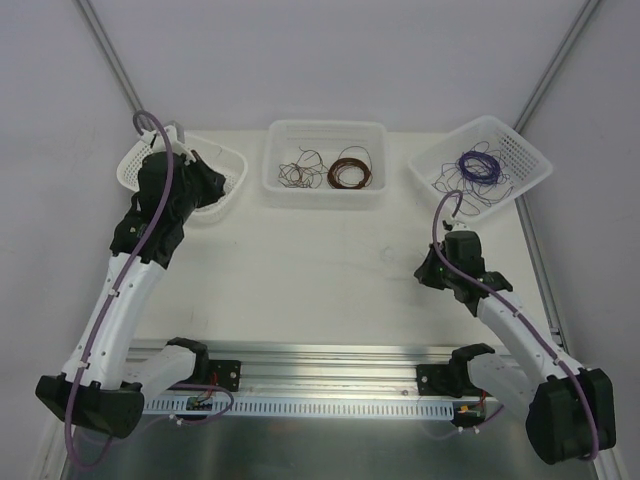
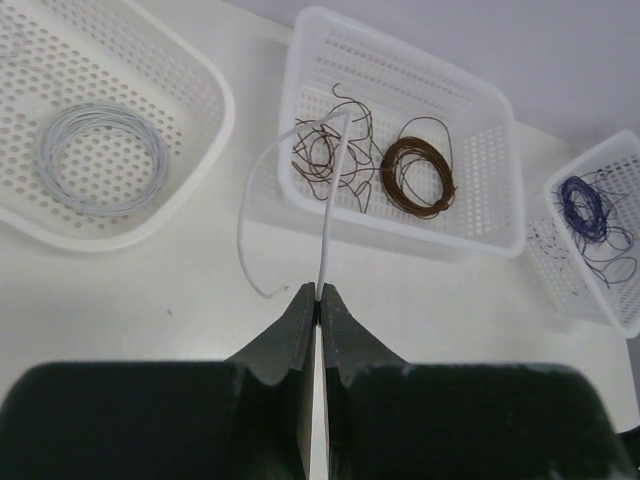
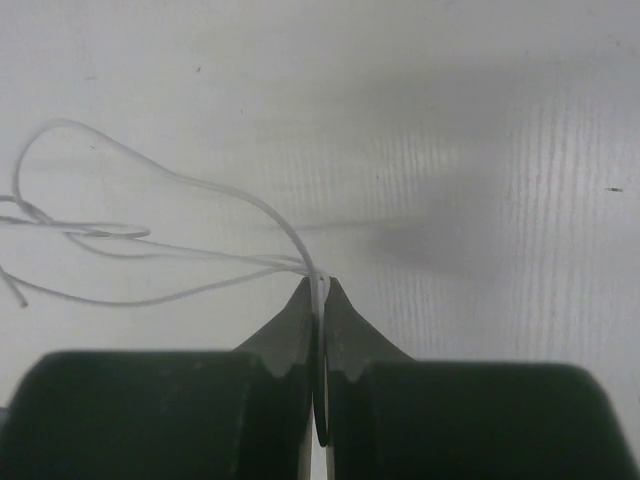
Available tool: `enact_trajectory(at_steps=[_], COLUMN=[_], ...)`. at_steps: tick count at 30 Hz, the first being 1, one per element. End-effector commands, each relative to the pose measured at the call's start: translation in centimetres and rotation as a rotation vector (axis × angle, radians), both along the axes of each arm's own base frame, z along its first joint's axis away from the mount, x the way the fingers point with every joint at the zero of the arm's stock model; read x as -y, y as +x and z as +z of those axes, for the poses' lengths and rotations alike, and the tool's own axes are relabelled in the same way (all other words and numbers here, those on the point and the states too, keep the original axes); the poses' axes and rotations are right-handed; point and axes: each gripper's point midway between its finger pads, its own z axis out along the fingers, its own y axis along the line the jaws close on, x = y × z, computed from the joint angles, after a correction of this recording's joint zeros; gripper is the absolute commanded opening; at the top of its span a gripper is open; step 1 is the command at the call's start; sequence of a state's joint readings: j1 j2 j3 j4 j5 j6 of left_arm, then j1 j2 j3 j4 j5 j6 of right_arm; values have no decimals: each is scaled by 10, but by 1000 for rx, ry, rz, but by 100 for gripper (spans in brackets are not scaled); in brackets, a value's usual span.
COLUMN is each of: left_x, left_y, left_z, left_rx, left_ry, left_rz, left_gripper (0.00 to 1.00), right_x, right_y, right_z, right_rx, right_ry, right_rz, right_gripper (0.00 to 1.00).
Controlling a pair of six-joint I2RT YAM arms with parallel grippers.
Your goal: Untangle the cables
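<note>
My left gripper (image 2: 317, 291) is shut on a thin white cable (image 2: 331, 200) that rises from the fingertips, arcs left and hangs down to a loose end. In the top view this gripper (image 1: 228, 186) is by the left basket. My right gripper (image 3: 318, 283) is shut on several whitish strands (image 3: 170, 245) that fan left over the table. In the top view it (image 1: 428, 268) is right of centre. Loose brown strands (image 2: 322, 155) lie in the middle basket (image 2: 480, 225) beside a brown coil (image 2: 420, 178).
The left basket (image 2: 205, 95) holds a white coil (image 2: 105, 160). The right basket (image 1: 525, 160) holds a purple coil (image 1: 478, 166) and loose dark strands (image 2: 610, 262). All three baskets stand along the table's far edge. A metal rail (image 1: 330, 355) runs along the near edge.
</note>
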State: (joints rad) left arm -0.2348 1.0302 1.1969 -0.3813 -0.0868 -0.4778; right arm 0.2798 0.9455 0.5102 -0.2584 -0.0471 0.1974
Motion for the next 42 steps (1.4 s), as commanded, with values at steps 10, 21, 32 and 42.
enact_trajectory(at_steps=[10, 21, 32, 42], left_x=[-48, -68, -39, -84], left_y=[-4, 9, 29, 58], left_z=[56, 77, 168, 205], left_rx=[77, 93, 253, 330], left_ry=[68, 119, -5, 76], left_rz=[73, 101, -57, 115], left_gripper=[0, 0, 0, 0], right_x=[16, -11, -42, -56], right_y=[-7, -8, -19, -15], right_z=[0, 33, 56, 55], right_rx=[-140, -72, -32, -44], right_ry=[1, 63, 75, 93], right_rz=[-73, 106, 255, 307], right_gripper=[1, 1, 1, 1])
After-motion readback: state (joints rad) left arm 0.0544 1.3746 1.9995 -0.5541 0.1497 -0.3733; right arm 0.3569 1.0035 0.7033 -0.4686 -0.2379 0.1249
